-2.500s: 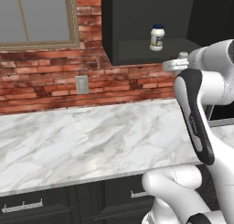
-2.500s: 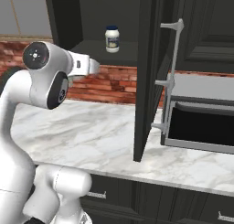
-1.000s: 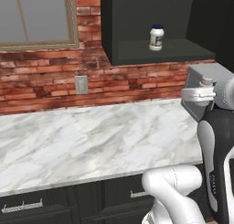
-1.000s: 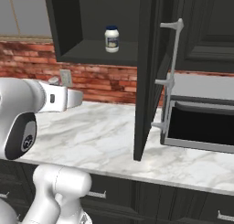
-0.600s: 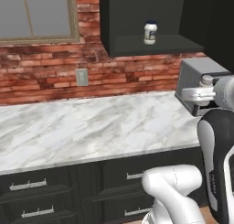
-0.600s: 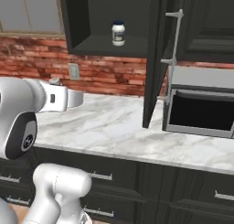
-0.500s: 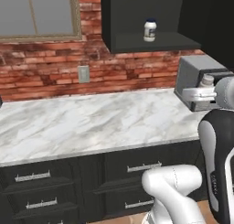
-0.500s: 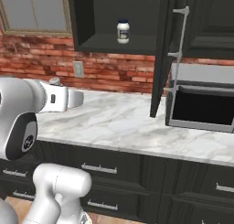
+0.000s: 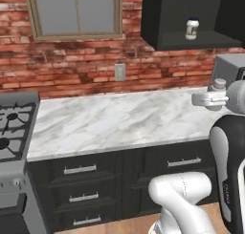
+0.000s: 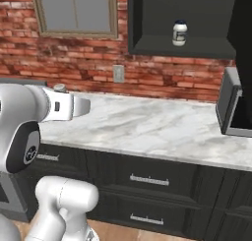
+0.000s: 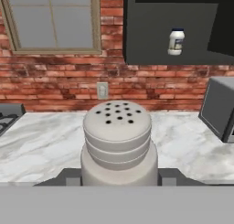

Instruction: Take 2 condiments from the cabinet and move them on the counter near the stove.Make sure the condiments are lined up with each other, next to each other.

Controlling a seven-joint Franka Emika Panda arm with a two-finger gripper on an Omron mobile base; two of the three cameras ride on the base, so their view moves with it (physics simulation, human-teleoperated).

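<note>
My gripper (image 11: 117,178) is shut on the small grey shaker (image 11: 117,138), which stands upright between the fingers, its holed top facing the hand camera. From the left base camera, the shaker (image 9: 219,84) and gripper (image 9: 216,93) hang above the right end of the white marble counter (image 9: 119,118). The white jar (image 9: 192,28) with a dark blue lid stands on the shelf of the dark cabinet (image 9: 165,18), up and to the left of the gripper. That same jar (image 10: 180,33) appears on the shelf in the right base view. The stove (image 9: 12,128) lies at the counter's far left.
A grey microwave (image 10: 236,107) sits on the counter's right end, under the cabinet. Behind the counter runs a brick wall with a window (image 9: 75,12) and an outlet (image 9: 119,71). Dark drawers (image 9: 81,170) with silver handles fill the front below the slab.
The whole picture has shifted: the base has driven left and back, bringing the stove into view. Since 2.5 s ago the arm lowered from the shelf with the shaker.
</note>
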